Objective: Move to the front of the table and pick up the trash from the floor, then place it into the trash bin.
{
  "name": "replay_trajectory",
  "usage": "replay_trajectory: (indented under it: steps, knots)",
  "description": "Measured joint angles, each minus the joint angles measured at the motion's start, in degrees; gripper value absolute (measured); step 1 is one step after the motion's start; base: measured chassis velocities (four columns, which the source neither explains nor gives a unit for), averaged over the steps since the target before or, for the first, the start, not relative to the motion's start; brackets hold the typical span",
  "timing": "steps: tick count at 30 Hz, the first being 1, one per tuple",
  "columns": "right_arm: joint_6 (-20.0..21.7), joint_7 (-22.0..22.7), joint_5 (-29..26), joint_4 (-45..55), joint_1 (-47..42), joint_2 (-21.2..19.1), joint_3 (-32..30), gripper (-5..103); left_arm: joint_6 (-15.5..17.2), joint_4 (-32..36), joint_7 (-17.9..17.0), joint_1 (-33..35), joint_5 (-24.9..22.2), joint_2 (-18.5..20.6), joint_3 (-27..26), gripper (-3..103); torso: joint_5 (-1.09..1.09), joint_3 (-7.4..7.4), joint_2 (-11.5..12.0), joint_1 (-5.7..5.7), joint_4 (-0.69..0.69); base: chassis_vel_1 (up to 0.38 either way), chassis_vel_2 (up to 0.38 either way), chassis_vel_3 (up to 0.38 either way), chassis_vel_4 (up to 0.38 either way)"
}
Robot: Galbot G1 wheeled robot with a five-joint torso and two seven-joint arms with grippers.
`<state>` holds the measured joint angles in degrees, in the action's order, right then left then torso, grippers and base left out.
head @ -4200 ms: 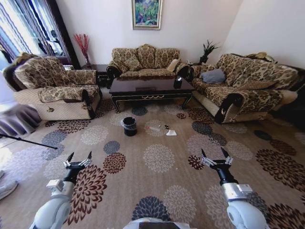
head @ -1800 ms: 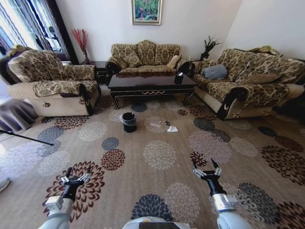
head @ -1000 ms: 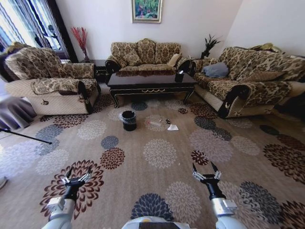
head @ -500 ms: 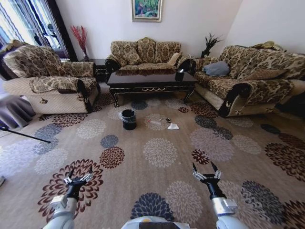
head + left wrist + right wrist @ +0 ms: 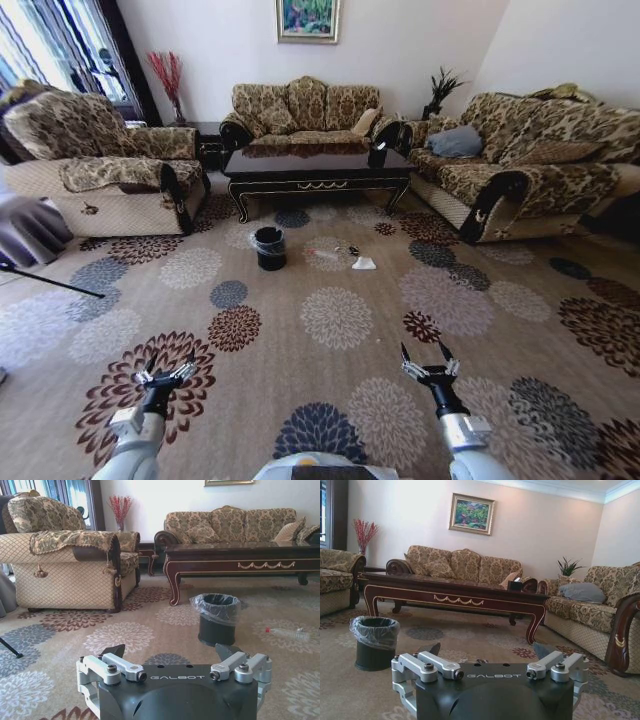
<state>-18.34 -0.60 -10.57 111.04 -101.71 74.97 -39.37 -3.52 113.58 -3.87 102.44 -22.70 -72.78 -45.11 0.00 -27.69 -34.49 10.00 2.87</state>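
Observation:
The dark-brown table (image 5: 315, 176) stands at the far middle, in front of the back sofa. On the patterned floor (image 5: 335, 320) before it sits the black trash bin (image 5: 268, 248) with its plastic liner. To its right lies the trash: a clear bottle (image 5: 322, 255), a tiny dark wrapper (image 5: 352, 251) and a white paper scrap (image 5: 364, 264). My left gripper (image 5: 168, 362) and right gripper (image 5: 422, 352) hang open and empty low over the carpet, well short of the litter. The left wrist view shows the left gripper (image 5: 171, 651), the bin (image 5: 216, 618) and the bottle (image 5: 287, 634). The right wrist view shows the right gripper (image 5: 486, 650) and the bin (image 5: 374, 642).
An armchair (image 5: 105, 165) flanks the left, a sofa (image 5: 305, 112) the back and a long sofa (image 5: 520, 160) the right. A black tripod leg (image 5: 50, 282) crosses the floor at far left. A black tissue box (image 5: 375, 157) sits on the table. Open carpet stretches between me and the litter.
The whole picture has shifted as the camera moved. Both arms show lower in the frame than 4 s ago. Both grippers have stayed open; the litter and bin lie as before.

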Motion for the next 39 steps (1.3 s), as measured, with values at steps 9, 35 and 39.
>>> replay_trajectory:
  steps: [9,35,39]
  knots:
    - [-1.8,-0.8,-0.1,0.8,0.9,-0.9,-0.5,100,-1.5,2.1,-0.2,0.4,1.9,0.9,-0.7,100,-0.01,1.22,2.1,-0.92,0.0,0.0,0.0,0.0,0.0]
    - [-10.4,-7.8,-0.5,-0.5,3.2,-1.1,-1.7,100,-7.5,7.4,0.5,2.2,4.3,1.4,-1.8,100,0.0,5.13,8.5,-3.35,0.0,0.0,0.0,0.0,0.0]
    - [-10.1,-8.3,-1.6,-0.6,3.2,-1.0,-1.9,100,-7.4,7.0,0.5,2.6,4.0,1.1,-2.0,100,0.0,5.67,9.3,-3.64,0.0,0.0,0.0,0.0,0.0]
